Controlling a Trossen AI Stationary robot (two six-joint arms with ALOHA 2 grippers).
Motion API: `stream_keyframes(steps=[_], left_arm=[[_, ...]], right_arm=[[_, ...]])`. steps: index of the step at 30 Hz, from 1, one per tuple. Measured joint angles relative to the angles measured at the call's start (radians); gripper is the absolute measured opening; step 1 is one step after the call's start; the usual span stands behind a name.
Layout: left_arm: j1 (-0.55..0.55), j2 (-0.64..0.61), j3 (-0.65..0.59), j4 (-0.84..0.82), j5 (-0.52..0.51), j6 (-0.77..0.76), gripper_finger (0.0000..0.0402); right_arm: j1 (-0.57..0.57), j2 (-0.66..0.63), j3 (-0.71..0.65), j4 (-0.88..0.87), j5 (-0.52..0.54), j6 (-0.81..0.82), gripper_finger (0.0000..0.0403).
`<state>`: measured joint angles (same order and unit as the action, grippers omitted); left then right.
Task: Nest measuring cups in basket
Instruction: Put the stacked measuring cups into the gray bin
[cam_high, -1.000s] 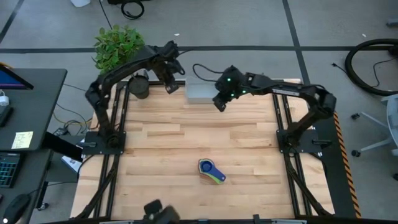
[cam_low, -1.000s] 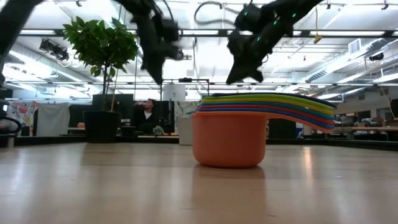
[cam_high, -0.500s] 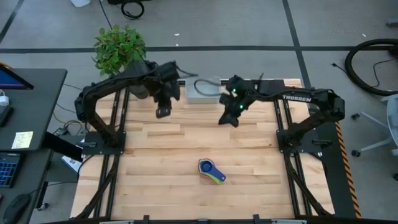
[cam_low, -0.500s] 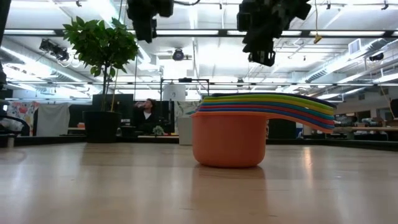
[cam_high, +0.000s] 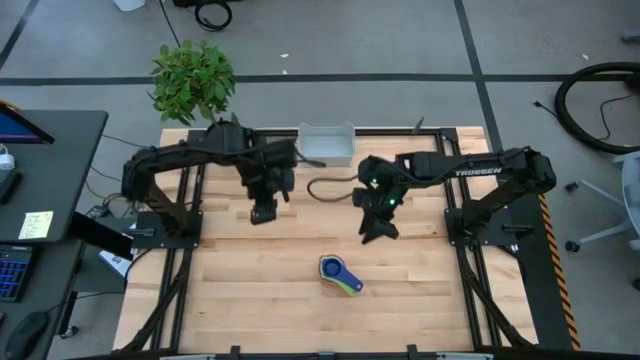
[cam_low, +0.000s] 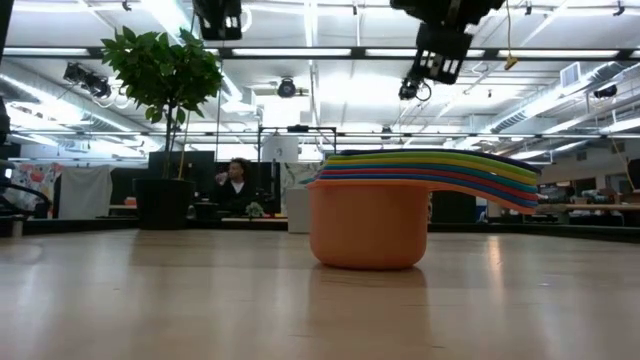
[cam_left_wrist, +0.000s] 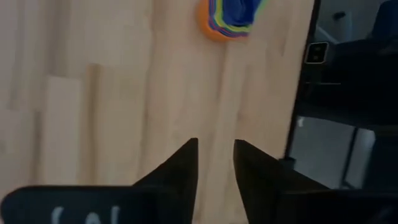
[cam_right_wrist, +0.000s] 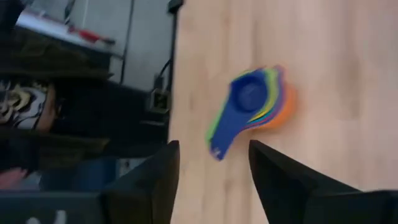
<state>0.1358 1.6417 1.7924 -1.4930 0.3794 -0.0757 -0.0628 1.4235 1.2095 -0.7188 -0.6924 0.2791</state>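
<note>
Wooden table (cam_high: 250, 260): both empty grippers, left gripper (cam_high: 262, 213) and right gripper (cam_high: 376, 233), hover spread above; stacked measuring cups (cam_high: 340, 275) lie just ahead (basket (cam_high: 327, 145) behind). A careless pinch could scatter them

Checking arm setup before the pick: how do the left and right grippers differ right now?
The right gripper hangs nearer the measuring cups; the left gripper sits farther off. The right gripper's fingers stand wide apart; the left gripper's fingers show a narrower gap. Both are open, empty and above the table.
</note>
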Motion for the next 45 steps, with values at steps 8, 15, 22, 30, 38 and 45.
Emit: stream_keyframes(steps=[8, 15, 22, 30, 38, 45], left_arm=[[-0.165, 0.000, 0.000, 0.042, -0.121, -0.223, 0.0128], [-0.321, 0.001, -0.001, 0.126, -0.411, -0.338, 0.0128], [-0.485, 0.001, -0.001, 0.155, -0.738, -0.385, 0.0128], [-0.640, 0.001, -0.001, 0.154, -0.948, -0.420, 0.0128], [-0.669, 0.002, -0.001, 0.135, -0.994, -0.464, 0.0128], [-0.669, 0.002, -0.001, 0.132, -0.993, -0.463, 0.0128]], right_arm=[[0.115, 0.000, 0.000, -0.002, -0.013, -0.001, 0.0200], [0.234, 0.000, 0.000, -0.002, 0.213, 0.083, 0.0193], [0.325, 0.000, 0.000, -0.001, 0.562, 0.295, 0.0192], [0.426, 0.005, -0.044, 0.019, 0.767, 0.501, 0.0192], [0.516, 0.143, -0.065, 0.158, 0.752, 0.536, 0.0189], [0.539, 0.300, 0.009, 0.165, 0.651, 0.443, 0.0171]])
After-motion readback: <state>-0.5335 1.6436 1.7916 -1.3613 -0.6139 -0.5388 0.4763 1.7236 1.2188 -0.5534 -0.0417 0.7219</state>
